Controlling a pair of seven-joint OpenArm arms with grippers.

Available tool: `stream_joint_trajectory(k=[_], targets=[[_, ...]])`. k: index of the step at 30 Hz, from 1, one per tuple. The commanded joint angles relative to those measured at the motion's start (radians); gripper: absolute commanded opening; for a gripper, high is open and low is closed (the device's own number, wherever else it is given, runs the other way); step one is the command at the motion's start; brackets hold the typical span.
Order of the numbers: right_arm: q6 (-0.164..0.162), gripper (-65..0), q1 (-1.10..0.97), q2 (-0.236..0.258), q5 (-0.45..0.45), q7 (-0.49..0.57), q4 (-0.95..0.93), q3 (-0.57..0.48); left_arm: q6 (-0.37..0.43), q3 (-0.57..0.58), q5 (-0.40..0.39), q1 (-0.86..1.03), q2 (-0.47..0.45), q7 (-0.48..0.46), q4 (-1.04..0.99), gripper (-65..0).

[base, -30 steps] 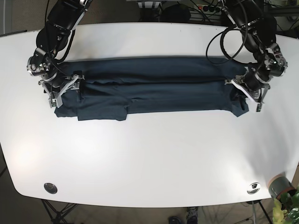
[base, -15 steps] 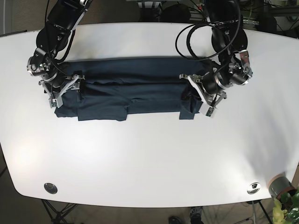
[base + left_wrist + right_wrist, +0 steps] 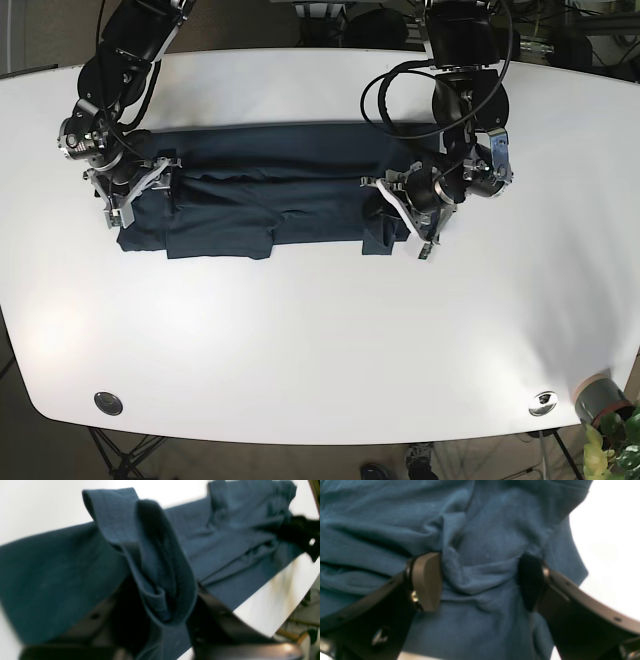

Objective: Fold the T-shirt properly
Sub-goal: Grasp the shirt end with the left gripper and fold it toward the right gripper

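Observation:
A dark blue T-shirt (image 3: 270, 185) lies as a long strip across the white table (image 3: 320, 340). My left gripper (image 3: 398, 218) is on the right of the base view. It is shut on the shirt's right end and holds it doubled back over the strip. In the left wrist view (image 3: 165, 605) a thick bunch of cloth (image 3: 160, 562) stands between the jaws. My right gripper (image 3: 135, 195) sits at the shirt's left end. In the right wrist view (image 3: 480, 582) its fingers (image 3: 427, 580) press into puckered cloth (image 3: 480, 542) gathered between them.
A plant pot (image 3: 600, 400) stands at the table's front right corner. Two round fittings (image 3: 108, 402) (image 3: 543, 402) sit near the front edge. Cables (image 3: 400, 90) hang from the left arm above the shirt.
My left gripper has carried the shirt's right end leftward over the strip, so the strip is shorter. The right gripper has stayed at the left end.

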Motion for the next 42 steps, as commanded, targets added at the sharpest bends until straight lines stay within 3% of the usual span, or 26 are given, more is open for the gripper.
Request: stream_joint_trajectory(k=[1,7,12,18,24,32,34,39,42], targets=[[0.007,-19.8,0.005,0.006,0.001,-0.013,0.012,-0.001,0.000,0.038,-0.022,-0.041,0.004,-0.017,-0.008,-51.5],[0.007,-19.8,0.008,0.006,0.003,-0.013,0.012,-0.001,0.007,0.116,-0.022,-0.049,0.002,-0.017,-0.014,-36.2],[0.007,-19.8,0.013,0.006,0.003,-0.013,0.012,-0.001,0.110,0.225,-0.026,-0.084,-0.006,-0.009,0.015,-28.8],[0.007,-19.8,0.013,0.006,0.003,-0.013,0.012,-0.001,0.110,0.287,-0.026,-0.086,-0.075,-0.012,0.159,-29.0],[0.007,-19.8,0.019,0.006,0.052,-0.017,0.071,0.005,0.109,0.172,-0.028,-0.076,-0.131,-0.014,0.161,-29.0],[-0.001,-19.8,0.028,0.012,0.116,-0.102,0.187,0.007,0.109,0.172,-0.022,-0.024,-0.181,-0.015,0.132,-29.2],[-0.002,-19.8,0.028,0.009,0.115,-0.106,0.203,0.005,0.109,0.190,-0.022,-0.026,-0.179,-0.015,0.113,-29.6],[-0.002,-19.8,0.028,0.006,0.115,-0.109,0.236,0.002,0.109,0.296,-0.023,-0.024,-0.185,-0.015,0.106,-39.6],[-0.002,-19.8,0.025,0.006,0.115,-0.109,0.234,0.002,0.109,0.380,-0.023,-0.029,-0.182,-0.015,0.104,-40.0]])
